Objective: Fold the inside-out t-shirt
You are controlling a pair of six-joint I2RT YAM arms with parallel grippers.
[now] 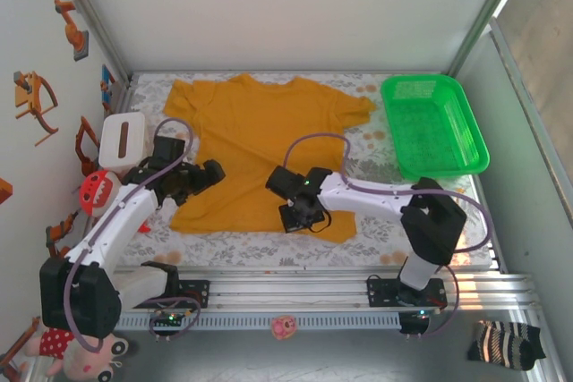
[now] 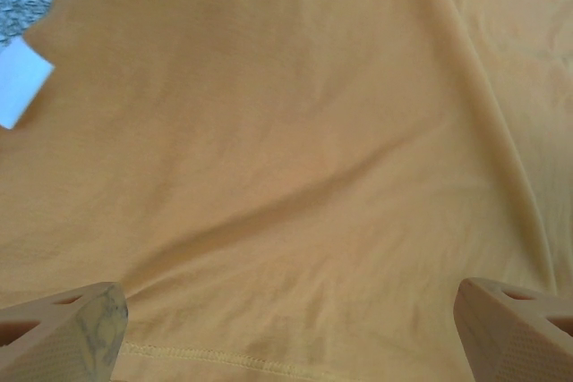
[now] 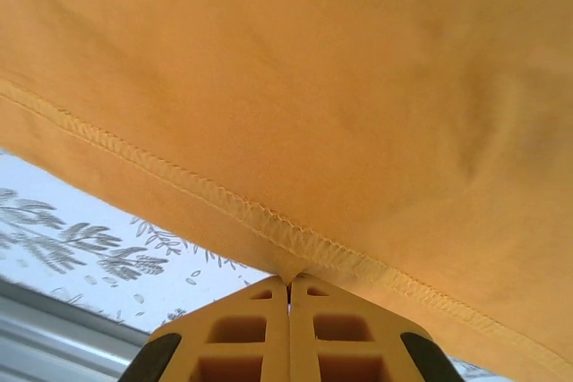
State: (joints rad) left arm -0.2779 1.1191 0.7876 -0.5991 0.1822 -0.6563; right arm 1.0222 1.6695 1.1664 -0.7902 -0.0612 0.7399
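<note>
Mustard cotton, soft and light: the inside-out t-shirt (image 1: 260,145) is laid flat on the patterned table cover (image 1: 269,243), with its neck toward the far edge and its hem toward the arm bases. A green basket (image 1: 434,123) is set just beside its right sleeve. Cloth of this kind is judged limp and easily dragged. It would sag from a single hold and wrinkle if pushed, so it is best taken at the stitched hem or a seam, where doubled fabric gives something firmer to pinch.

Right gripper (image 3: 288,285): fingers are pressed together at the bottom hem (image 3: 224,205), and a small pucker of the stitched edge is caught at the tips. The right arm is reached in low from its base, elbow bent, wrist turned toward the near right stretch of the hem.

Left gripper (image 2: 291,324): jaws are spread wide with nothing between them, held close above the cloth at the shirt's left side. A line of stitching is seen just beneath the fingers, and a white tag (image 2: 20,82) off to one side. The left arm is angled up from its base, wrist pointed at the shirt body. A matching hold on the left is judged to be needed before any fold is lifted.
</note>
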